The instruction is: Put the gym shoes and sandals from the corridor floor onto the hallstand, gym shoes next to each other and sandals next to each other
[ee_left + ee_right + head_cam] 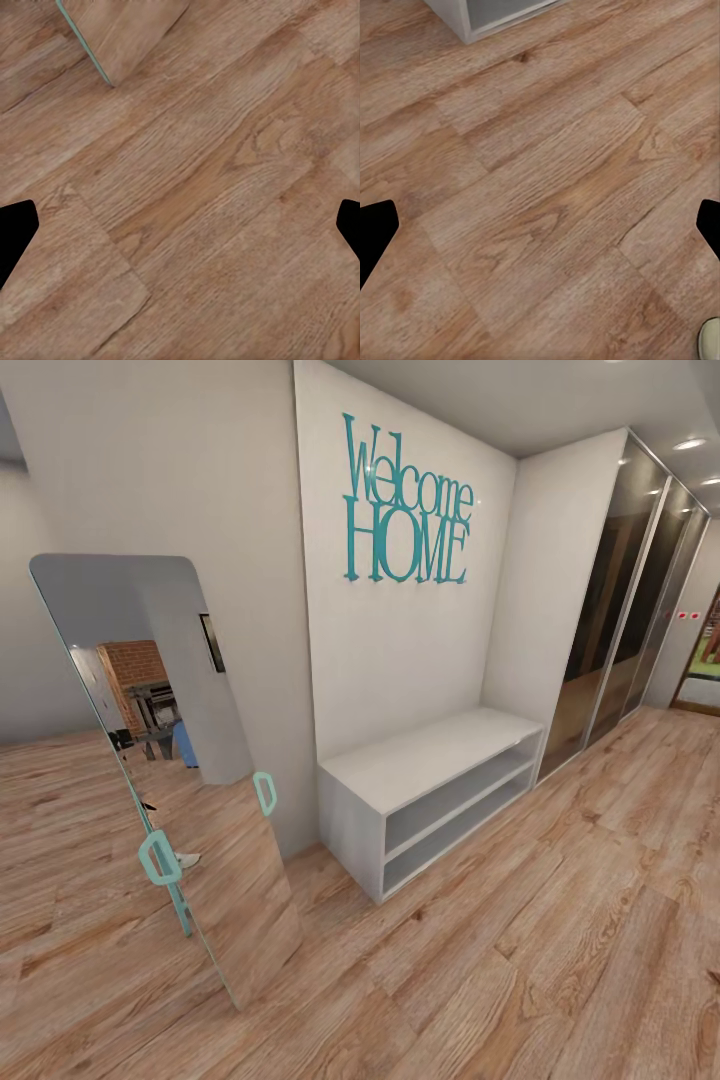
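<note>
The corridor floor (560, 940) of light brown wood planks spreads across the head view. My left gripper (180, 232) hangs open over bare planks, its black fingertips (13, 232) far apart. My right gripper (540, 232) is open too, above the floor near the white hallstand's corner. A cream-white rounded tip (709, 337) pokes in at the edge of the right wrist view; it may be a gym shoe's toe, too little shows to tell. The sandals are out of view.
A short white two-shelf hallstand (430, 755) without an upper shelf stands against the wall under a teal "Welcome HOME" sign (405, 505). A tall mirror (170, 760) leans at the left. Dark glass wardrobe doors (620, 600) line the right side.
</note>
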{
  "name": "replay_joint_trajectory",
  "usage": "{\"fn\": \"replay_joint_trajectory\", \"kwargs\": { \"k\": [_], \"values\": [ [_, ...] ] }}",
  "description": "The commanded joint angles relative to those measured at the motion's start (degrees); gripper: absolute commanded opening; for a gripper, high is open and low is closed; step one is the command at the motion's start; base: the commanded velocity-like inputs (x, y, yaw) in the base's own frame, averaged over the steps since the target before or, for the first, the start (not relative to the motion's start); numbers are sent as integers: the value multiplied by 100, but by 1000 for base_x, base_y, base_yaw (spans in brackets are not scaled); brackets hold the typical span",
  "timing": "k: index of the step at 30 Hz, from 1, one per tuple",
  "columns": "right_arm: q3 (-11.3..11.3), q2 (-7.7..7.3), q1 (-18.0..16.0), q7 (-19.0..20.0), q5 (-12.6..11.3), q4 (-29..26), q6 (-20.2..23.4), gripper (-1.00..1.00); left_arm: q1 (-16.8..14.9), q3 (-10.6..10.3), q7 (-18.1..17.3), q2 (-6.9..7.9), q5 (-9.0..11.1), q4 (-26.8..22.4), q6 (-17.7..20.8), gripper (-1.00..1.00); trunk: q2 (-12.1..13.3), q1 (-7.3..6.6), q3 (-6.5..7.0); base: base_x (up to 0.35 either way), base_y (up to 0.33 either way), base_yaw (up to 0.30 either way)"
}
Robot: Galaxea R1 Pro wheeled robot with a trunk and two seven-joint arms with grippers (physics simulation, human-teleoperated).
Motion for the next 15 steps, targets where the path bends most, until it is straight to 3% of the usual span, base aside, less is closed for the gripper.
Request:
{"fn": "replay_joint_trajectory", "kwargs": {
  "k": [1,10,15],
  "values": [
    [-2,0,-3,-4,2,3,-17,100,-4,-8,-7,1,-5,4,-20,100,-3,0,-6,0,0,0],
    [-2,1,-2,-5,0,10,-16,100,-4,-1,-9,19,-14,4,-18,100,-3,0,-6,0,0,-13],
    [-3,1,-6,-1,-5,12,-11,100,-4,-2,-10,18,-18,4,-16,100,-3,0,-6,0,0,-176]
  ]
}}
